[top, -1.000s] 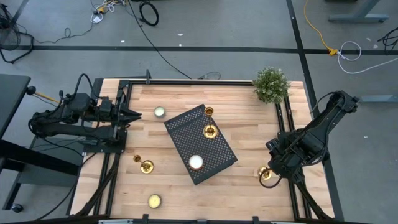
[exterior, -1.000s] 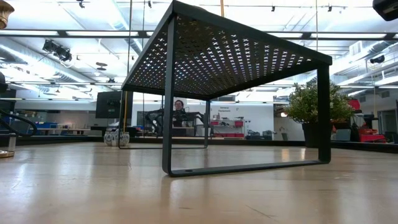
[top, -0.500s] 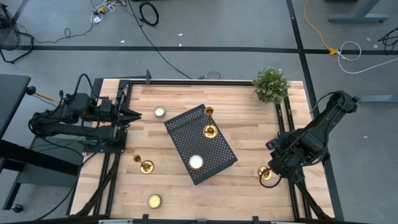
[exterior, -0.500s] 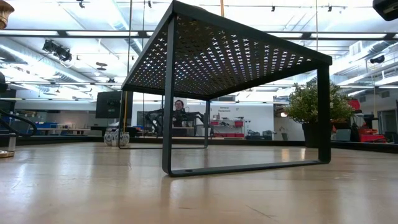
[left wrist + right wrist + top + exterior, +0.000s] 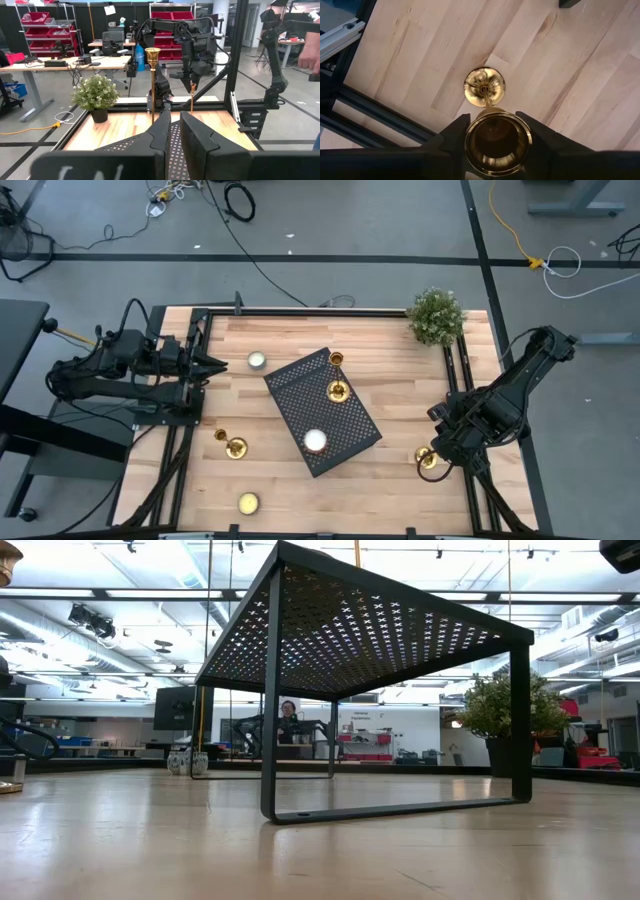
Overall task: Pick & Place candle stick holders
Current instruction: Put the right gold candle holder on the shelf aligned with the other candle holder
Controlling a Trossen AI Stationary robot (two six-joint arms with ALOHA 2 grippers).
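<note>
Gripping the cup of 1 candle holder [image 5: 496, 136] between its fingers, the right gripper [image 5: 437, 457] stands at the near right corner of the table [image 5: 400, 390], beside the frame rail, with the holder upright on the wood. Since the hold is on the smooth rounded cup only, the tall holder could slip or swing and tip when lifted. The left gripper [image 5: 173, 131] waits closed and empty at the far left, facing the black stand [image 5: 322, 410], where a 2nd holder [image 5: 337, 390] already stands.

Right claw [image 5: 496, 131] gripping, left claw [image 5: 172, 131] shut
</note>
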